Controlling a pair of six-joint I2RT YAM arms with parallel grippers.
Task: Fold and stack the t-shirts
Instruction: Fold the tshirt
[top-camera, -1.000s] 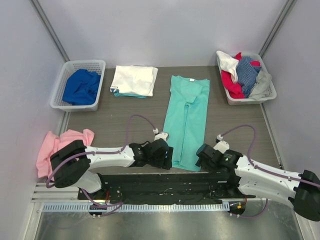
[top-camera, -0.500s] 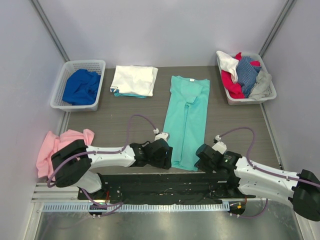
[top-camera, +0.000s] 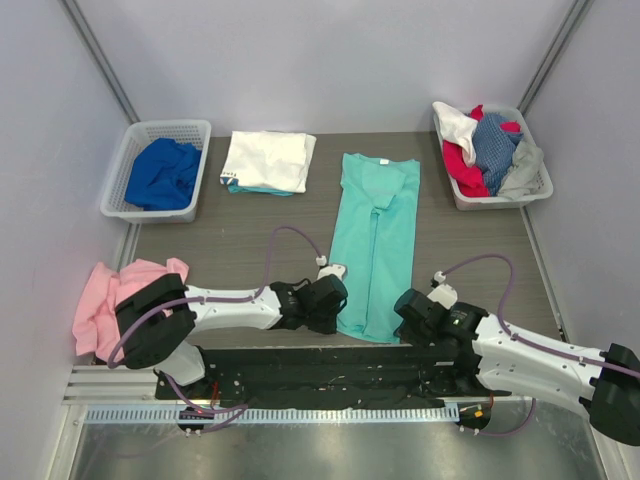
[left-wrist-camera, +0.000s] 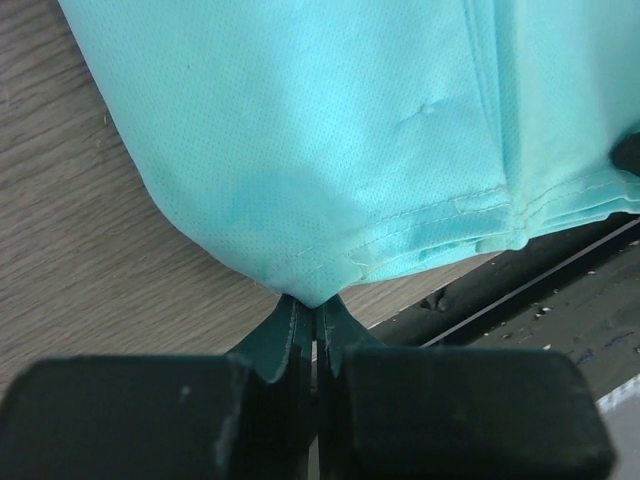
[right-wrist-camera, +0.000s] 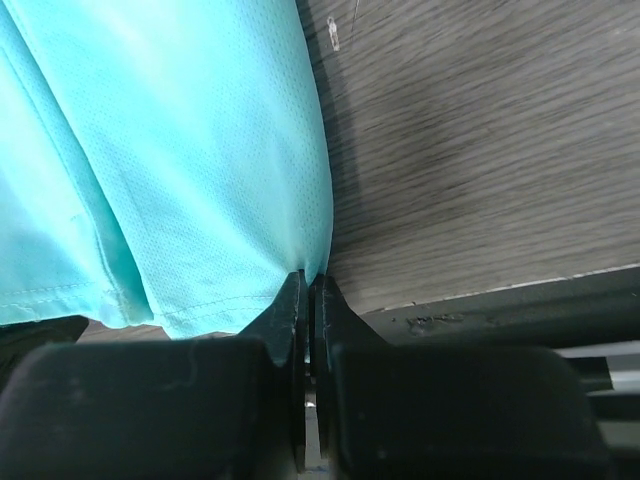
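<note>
A mint-green t-shirt (top-camera: 375, 235) lies lengthwise on the table, sides folded in, collar at the far end. My left gripper (top-camera: 338, 308) is shut on its near left hem corner; the left wrist view has the fabric (left-wrist-camera: 330, 150) pinched between the closed tips of that gripper (left-wrist-camera: 315, 300). My right gripper (top-camera: 403, 310) is shut on the near right hem corner, and in the right wrist view the shirt's edge (right-wrist-camera: 180, 150) runs into the closed jaws of that gripper (right-wrist-camera: 308, 276). A folded white t-shirt (top-camera: 268, 160) sits at the back left.
A white basket (top-camera: 118, 170) at the back left holds a royal blue t-shirt (top-camera: 163, 172). Another basket (top-camera: 543, 187) at the back right holds red, white, blue and grey garments (top-camera: 485, 150). A pink cloth (top-camera: 110, 295) lies at the left edge. A black rail (top-camera: 320, 365) runs along the near edge.
Both grippers have closed from open onto the mint shirt's near hem corners. The left gripper has shifted slightly right, and the hem there has gathered a little.
</note>
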